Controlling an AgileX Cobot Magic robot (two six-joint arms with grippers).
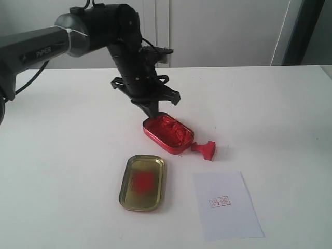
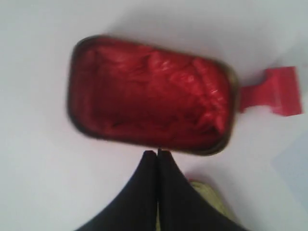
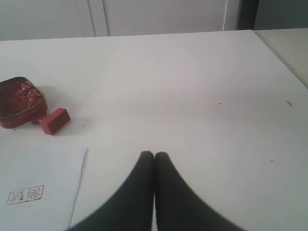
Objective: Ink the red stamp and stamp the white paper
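Exterior view: left gripper point(image 1: 154, 111) pinched shut, empty, over tin's point(image 1: 168, 133) far rim.
Finds stamp point(image 1: 205, 150) lying on its side, handle touching the tin's end, between tin and paper point(image 1: 231, 218) already bearing one red print point(image 1: 219, 202). Risks shoving the stamp aside if lowered without opening; risks snagging or dragging the tin, with so little room at the handle; risks a smeared or overlapping second print. Shows right gripper point(image 3: 154, 154) clenched too, holding nothing, above table point(image 3: 192, 86) near the paper.

Red stamp point(image 1: 205, 149), red-printed white paper point(image 1: 231, 220)
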